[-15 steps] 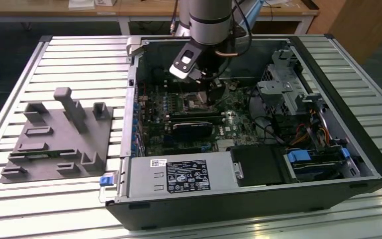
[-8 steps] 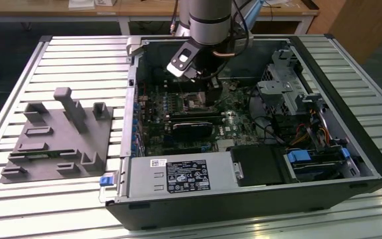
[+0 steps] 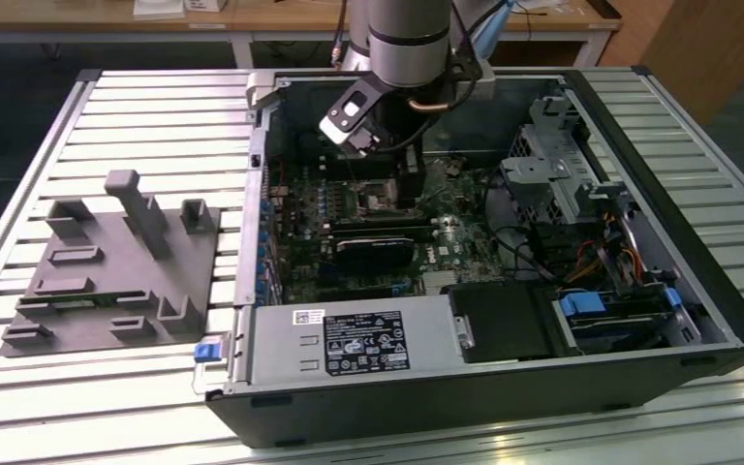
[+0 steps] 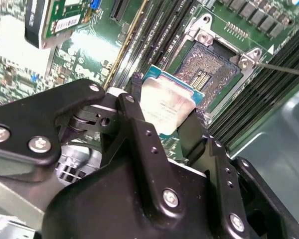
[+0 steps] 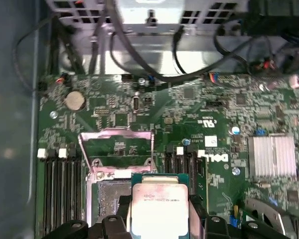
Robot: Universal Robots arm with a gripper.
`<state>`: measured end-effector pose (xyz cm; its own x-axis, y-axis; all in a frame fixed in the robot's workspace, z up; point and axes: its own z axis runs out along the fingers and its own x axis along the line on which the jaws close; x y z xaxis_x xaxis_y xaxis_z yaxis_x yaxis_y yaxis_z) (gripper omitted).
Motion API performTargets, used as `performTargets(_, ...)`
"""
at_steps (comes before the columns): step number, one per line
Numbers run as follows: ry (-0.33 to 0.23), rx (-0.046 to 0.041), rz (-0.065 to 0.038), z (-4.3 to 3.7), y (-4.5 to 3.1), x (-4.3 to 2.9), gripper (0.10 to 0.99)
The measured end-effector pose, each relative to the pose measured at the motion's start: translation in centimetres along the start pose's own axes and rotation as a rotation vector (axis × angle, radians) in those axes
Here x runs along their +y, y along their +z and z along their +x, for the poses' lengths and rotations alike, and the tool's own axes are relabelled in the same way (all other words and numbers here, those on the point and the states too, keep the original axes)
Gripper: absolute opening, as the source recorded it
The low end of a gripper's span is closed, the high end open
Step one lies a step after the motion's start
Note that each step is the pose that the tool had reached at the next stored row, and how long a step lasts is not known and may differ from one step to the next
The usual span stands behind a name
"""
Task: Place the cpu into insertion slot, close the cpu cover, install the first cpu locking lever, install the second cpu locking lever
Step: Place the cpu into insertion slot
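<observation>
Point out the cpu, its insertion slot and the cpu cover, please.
cpu (image 4: 167,107), second wrist view, its metal top.
insertion slot (image 4: 209,69), second wrist view, its dark contact field.
cpu cover (image 5: 114,134), first wrist view, a bar of its frame.

A slatted metal table (image 3: 152,107) carries an open black computer case (image 3: 476,397) and, just beside it on the exterior view's left, a grey moulded fixture (image 3: 108,271).
</observation>
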<state>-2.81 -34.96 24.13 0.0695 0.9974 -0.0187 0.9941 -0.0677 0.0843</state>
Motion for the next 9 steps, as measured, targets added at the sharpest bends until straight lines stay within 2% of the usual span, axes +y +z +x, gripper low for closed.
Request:
performTargets(4,0.062,-0.0059,0.001,0.00,0.02,0.00,0.541)
performTargets(9,0.042,-0.0042,0.001,0.05,0.16,-0.02,0.541)
